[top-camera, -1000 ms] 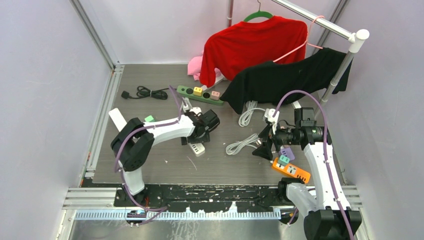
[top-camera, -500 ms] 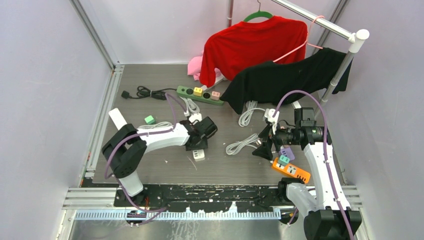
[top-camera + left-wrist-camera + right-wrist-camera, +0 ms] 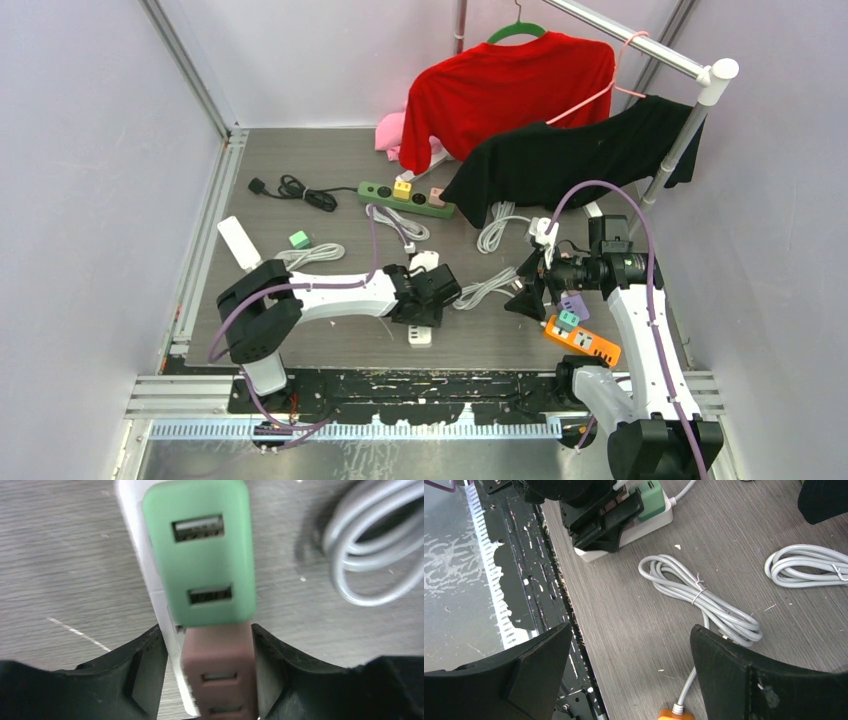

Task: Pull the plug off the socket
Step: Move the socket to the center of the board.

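Note:
In the left wrist view, my left gripper (image 3: 206, 632) is partly open around a brown plug (image 3: 220, 675). The plug sits in a white power strip (image 3: 142, 565), right in front of a green USB plug (image 3: 200, 555). In the top view the left gripper (image 3: 425, 300) is low over the strip (image 3: 420, 335) near the table's front edge. The right wrist view shows the strip (image 3: 646, 527), the green plug (image 3: 651, 497) and the left gripper (image 3: 599, 522). My right gripper (image 3: 525, 290) is open and empty, to the right of the strip and above the table (image 3: 631, 627).
An orange power strip (image 3: 582, 341) with plugs lies under the right arm. Coiled grey cables (image 3: 485, 288) lie between the arms, also in the right wrist view (image 3: 704, 600). A green power strip (image 3: 405, 198), a black cord (image 3: 295, 190), and a red shirt (image 3: 500, 85) and black shirt (image 3: 570, 155) hanging on a rack are at the back.
My left gripper has moved right and toward the front edge, dragging the white strip along with it. The green strip and black cord shifted a little. The right arm has not moved.

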`<state>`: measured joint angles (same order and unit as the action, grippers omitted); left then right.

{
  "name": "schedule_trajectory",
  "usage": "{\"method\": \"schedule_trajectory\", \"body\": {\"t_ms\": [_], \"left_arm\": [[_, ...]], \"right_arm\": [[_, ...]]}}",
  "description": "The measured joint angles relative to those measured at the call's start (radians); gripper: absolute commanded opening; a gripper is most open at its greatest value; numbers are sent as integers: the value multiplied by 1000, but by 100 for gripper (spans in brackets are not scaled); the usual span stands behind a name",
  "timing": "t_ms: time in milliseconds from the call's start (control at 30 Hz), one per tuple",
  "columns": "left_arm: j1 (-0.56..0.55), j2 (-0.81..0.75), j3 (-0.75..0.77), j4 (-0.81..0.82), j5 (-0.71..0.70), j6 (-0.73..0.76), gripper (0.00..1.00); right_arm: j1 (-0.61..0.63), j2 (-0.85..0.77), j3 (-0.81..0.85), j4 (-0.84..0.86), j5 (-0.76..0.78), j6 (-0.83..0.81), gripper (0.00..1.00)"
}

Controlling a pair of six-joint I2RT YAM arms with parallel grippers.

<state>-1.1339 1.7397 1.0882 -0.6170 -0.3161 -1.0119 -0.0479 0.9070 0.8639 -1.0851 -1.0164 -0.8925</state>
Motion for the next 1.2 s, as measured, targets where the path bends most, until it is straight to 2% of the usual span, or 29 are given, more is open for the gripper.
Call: {"method": "schedule_trajectory", "body": {"t_ms": [133, 200, 300, 433, 700, 833, 1000, 1200], "left_arm": [[-16, 3, -3, 66, 48, 53, 81], [-25, 3, -4, 90, 64, 79, 85], [-31, -15, -19, 114, 82, 117, 85], [-38, -134, -76, 155, 102, 177, 84], [-43, -550, -296, 295, 106, 278, 77], [-41, -665, -429, 380, 75, 345, 84], [7, -699, -481, 392, 60, 426, 84], [185, -654, -376, 367, 117, 428, 81]], "right_arm": [[0, 0, 0, -1, -2, 0, 93], [0, 0, 0, -1, -6, 0, 93], [0, 0, 0, -2, -7, 0, 93], [0, 0, 0, -2, -10, 0, 93], [0, 1, 0, -5, -37, -2, 93], [0, 3, 0, -16, -58, -12, 93], [0, 3, 0, -22, -68, -23, 93], [0, 3, 0, -24, -68, -28, 93]]}}
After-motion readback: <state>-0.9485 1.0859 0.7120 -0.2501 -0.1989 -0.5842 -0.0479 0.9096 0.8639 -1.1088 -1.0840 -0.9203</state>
